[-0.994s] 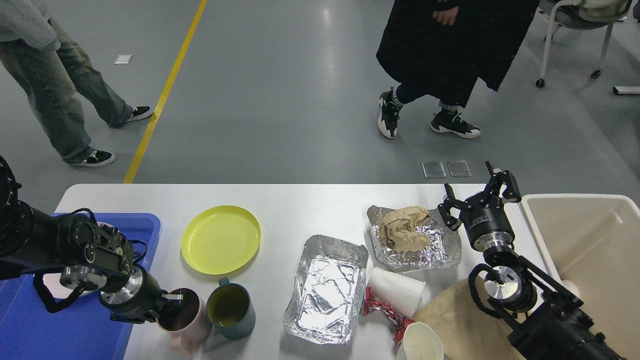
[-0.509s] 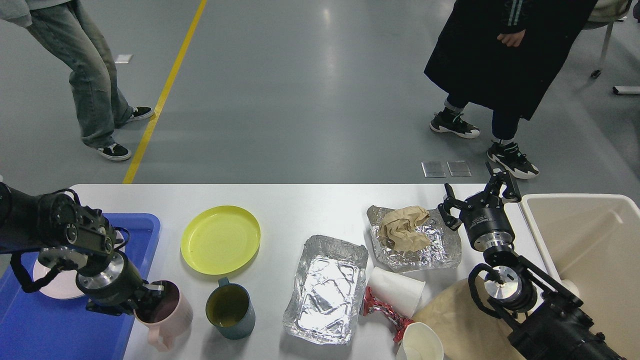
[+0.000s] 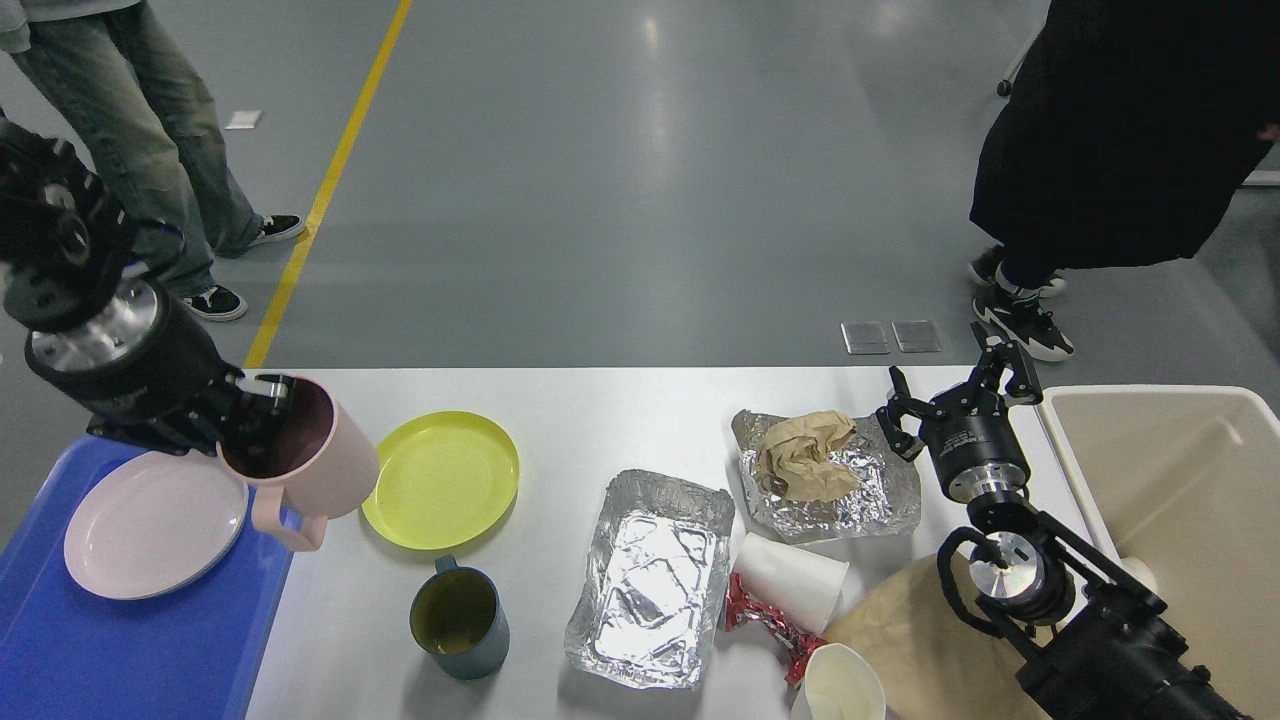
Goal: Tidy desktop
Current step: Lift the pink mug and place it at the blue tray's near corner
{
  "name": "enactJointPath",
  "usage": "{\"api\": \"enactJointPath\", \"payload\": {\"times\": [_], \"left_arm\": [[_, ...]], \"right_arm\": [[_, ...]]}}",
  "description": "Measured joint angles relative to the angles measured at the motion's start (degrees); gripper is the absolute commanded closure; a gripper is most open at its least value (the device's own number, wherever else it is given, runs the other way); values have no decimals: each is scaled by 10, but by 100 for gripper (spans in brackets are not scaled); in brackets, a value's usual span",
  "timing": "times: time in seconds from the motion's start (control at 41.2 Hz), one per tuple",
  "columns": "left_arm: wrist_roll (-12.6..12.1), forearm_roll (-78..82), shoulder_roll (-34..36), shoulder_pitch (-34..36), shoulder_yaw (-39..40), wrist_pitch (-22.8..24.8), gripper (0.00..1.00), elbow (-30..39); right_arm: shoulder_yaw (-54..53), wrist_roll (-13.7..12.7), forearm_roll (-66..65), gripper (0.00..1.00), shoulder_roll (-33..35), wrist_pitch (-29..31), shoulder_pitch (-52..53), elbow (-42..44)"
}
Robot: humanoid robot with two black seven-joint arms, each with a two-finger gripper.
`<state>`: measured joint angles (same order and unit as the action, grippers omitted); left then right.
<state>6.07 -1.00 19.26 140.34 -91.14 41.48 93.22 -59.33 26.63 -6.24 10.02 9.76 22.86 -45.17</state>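
Observation:
The white desktop (image 3: 620,420) carries a yellow plate (image 3: 441,478), a grey-green mug (image 3: 459,620), a foil tray (image 3: 655,575), a foil sheet with crumpled brown paper (image 3: 805,455), two white paper cups (image 3: 795,583) and a red wrapper (image 3: 757,620). My left gripper (image 3: 258,408) is shut on the rim of a pink mug (image 3: 305,460), held in the air over the desktop's left end beside the blue tray. My right gripper (image 3: 955,385) stands open at the desktop's far right edge, just right of the foil sheet, with nothing in it.
A blue tray (image 3: 130,650) at the left holds a pink plate (image 3: 155,522). A beige bin (image 3: 1180,500) stands at the right. Brown paper (image 3: 900,640) lies under my right arm. Two people are on the floor beyond the table.
My left gripper has lifted the pink mug off the desktop's front and carried it up and away, toward the far left. The right arm has not moved. The person in black has walked on.

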Motion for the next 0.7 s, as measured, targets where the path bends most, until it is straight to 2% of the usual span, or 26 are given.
{"api": "enactJointPath", "payload": {"times": [0.121,0.34,0.534,0.703], "left_arm": [[2,-24,-14,66,-18,51,100,3],[5,-51,-22,83,-35,63,100,2],[16,-51,13,36,-63,63,100,-31],[10,-25,102,-59,-70,65,100,-120]], "right_arm": [[0,0,0,0,0,0,0,0],[0,0,0,0,0,0,0,0],[0,0,0,0,0,0,0,0],[0,0,0,0,0,0,0,-1]]}}
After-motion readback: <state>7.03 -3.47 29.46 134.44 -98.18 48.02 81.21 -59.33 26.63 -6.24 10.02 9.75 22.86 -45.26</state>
